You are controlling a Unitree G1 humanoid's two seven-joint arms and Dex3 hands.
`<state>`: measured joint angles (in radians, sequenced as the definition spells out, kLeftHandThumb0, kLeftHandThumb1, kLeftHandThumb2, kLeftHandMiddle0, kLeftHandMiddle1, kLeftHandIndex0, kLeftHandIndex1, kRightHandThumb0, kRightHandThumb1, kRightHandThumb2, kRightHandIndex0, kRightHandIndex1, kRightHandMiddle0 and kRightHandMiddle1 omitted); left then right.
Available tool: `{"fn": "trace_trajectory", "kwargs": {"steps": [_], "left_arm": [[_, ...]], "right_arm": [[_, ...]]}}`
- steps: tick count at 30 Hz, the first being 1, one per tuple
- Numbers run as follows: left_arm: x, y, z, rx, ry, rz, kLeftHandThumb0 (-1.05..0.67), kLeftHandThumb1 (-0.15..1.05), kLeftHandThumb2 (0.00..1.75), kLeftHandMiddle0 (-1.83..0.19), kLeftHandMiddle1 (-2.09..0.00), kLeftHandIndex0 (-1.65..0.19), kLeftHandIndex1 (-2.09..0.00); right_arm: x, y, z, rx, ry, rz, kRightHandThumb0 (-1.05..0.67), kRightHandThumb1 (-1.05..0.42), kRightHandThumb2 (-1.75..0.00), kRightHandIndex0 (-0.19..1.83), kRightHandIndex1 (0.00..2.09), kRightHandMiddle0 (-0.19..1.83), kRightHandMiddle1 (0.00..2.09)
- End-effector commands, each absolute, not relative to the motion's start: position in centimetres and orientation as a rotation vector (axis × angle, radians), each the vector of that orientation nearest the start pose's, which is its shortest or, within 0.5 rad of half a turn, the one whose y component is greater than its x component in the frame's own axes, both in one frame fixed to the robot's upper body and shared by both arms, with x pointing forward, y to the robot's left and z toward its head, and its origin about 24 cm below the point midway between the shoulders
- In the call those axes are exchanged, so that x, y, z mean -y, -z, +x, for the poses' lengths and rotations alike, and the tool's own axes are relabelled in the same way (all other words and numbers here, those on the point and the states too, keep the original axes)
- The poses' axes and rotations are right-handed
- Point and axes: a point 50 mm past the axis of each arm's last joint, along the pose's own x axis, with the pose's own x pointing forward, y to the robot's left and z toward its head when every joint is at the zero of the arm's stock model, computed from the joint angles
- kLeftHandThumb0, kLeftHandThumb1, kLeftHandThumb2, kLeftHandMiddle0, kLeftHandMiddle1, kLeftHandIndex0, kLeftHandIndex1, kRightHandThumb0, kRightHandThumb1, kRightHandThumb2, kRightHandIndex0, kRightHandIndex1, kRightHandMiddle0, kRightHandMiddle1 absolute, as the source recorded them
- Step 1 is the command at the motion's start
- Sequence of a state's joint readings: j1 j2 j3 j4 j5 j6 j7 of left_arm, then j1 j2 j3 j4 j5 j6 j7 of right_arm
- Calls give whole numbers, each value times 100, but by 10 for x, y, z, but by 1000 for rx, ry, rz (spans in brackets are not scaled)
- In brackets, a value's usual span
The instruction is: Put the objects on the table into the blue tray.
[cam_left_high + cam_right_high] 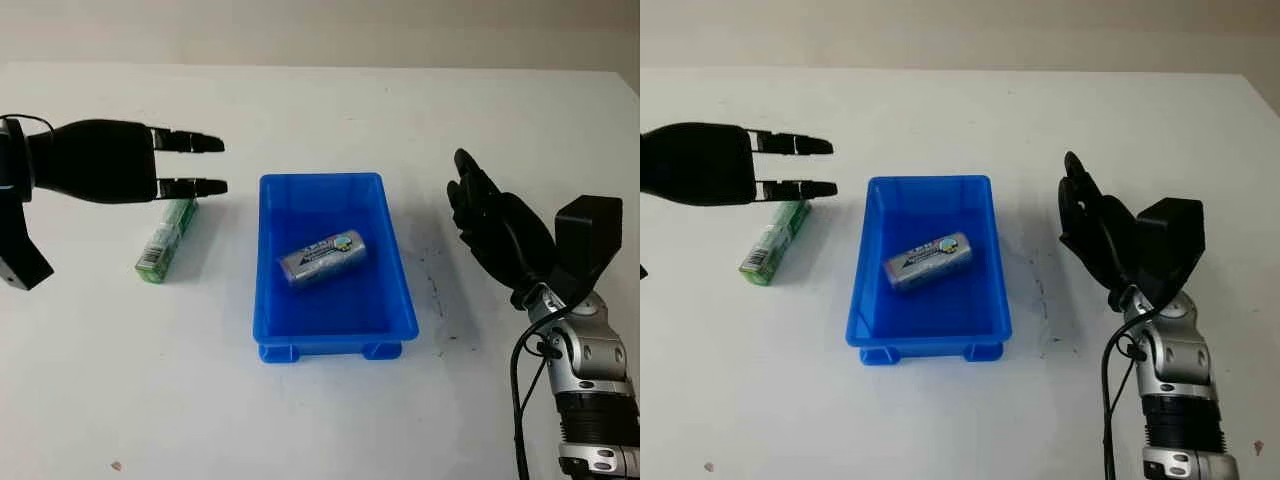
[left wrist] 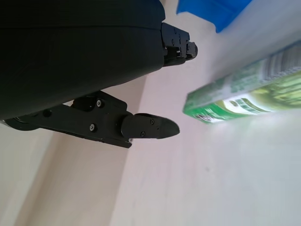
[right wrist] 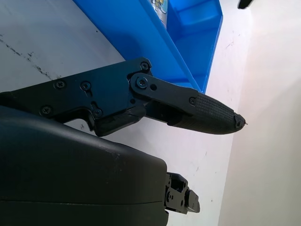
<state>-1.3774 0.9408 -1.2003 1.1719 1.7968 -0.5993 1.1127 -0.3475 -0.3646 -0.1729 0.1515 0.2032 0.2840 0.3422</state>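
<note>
Left eye view: my left hand (image 1: 150, 170) hovers open, holding nothing, above the far end of the green rectangular cardboard box (image 1: 167, 240) lying left of the blue plastic tray (image 1: 400, 290). A silver cylindrical packet (image 1: 322, 258) lies inside that tray. My right hand (image 1: 490, 222) is open on the right.

White table (image 1: 320, 420), dark scuff marks (image 1: 436, 290) (right of tray).

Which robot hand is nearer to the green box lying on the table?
The left. The left robot hand is open just above the green box, at its far end. The right robot hand is open on the far side of the blue tray.
</note>
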Motion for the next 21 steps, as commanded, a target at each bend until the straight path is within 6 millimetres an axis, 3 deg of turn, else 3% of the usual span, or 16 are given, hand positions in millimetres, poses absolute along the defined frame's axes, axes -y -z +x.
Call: {"fn": "trace_trajectory", "kwargs": {"steps": [1, 5, 10, 15, 17, 19, 21], "left_arm": [[-289, -211, 355, -1111, -972, -3026, -29, 105, 45, -4, -4, 1, -6], [-293, -203, 350, -1151, -998, -3021, -22, 105, 25, -13, -7, -7, -9], [-299, -191, 345, -1100, -1115, -3010, -25, 105, 45, -17, -6, -11, -9], [-304, -176, 333, -1200, -1254, -3003, -26, 105, 36, -36, -14, -29, -20], [-303, -170, 328, -1245, -1368, -2962, -29, 105, 28, -18, -76, -8, -94], [-302, -164, 325, -1342, -1420, -2891, -30, 104, 18, -11, -111, -4, -127], [-302, -155, 321, -1384, -1470, -2838, -29, 104, 11, -10, -128, -4, -142]], "right_arm": [[231, -106, 313, -43, -184, -83, -75, -105, -74, -19, 0, -19, 0], [231, -106, 313, -42, -191, -85, -76, -105, -74, -19, 0, -19, 0], [231, -107, 314, -40, -190, -85, -76, -105, -74, -19, 0, -19, 0], [231, -108, 314, -38, -184, -74, -75, -105, -74, -19, 0, -19, 0], [231, -109, 314, -37, -187, -78, -75, -105, -74, -19, 0, -19, 0], [231, -109, 314, -35, -189, -75, -76, -105, -74, -19, 0, -19, 0], [230, -109, 314, -34, -191, -69, -76, -105, -73, -19, 0, -19, 0]]}}
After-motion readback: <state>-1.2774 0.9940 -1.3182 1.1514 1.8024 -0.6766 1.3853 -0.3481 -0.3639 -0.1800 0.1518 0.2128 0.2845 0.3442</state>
